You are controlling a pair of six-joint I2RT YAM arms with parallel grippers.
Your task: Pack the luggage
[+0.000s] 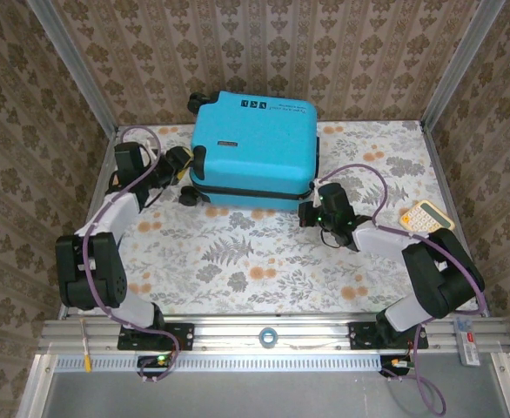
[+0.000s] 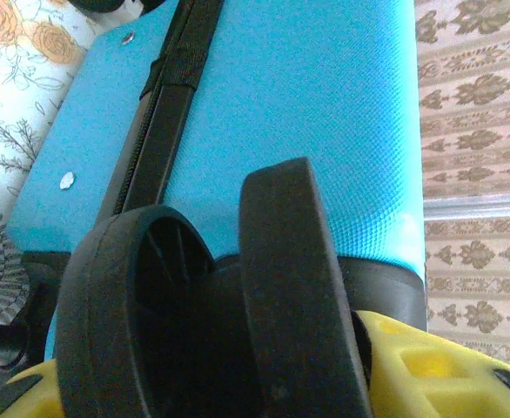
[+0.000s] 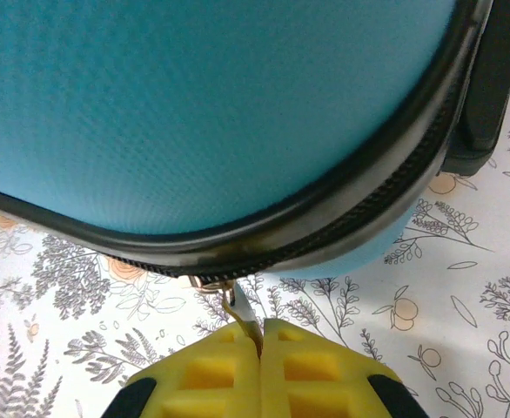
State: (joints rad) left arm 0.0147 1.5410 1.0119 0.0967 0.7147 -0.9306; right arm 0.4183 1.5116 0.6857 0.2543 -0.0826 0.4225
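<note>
The luggage (image 1: 255, 144), a turquoise hard-shell suitcase, lies flat and closed at the back middle of the table. My left gripper (image 1: 182, 163) is at its left end. In the left wrist view a black double spinner wheel (image 2: 229, 296) fills the space between the yellow fingers (image 2: 429, 370), which press on it from both sides. My right gripper (image 1: 311, 212) is at the suitcase's front right corner. There its yellow fingers (image 3: 194, 374) are closed together on the small metal zipper pull (image 3: 242, 312), which hangs from the black zipper track (image 3: 325, 235).
A beige calculator (image 1: 426, 215) lies at the right edge of the floral tablecloth (image 1: 255, 261). Wallpapered walls and metal posts (image 1: 72, 65) close in the back and sides. An aluminium rail (image 1: 264, 335) runs along the near edge.
</note>
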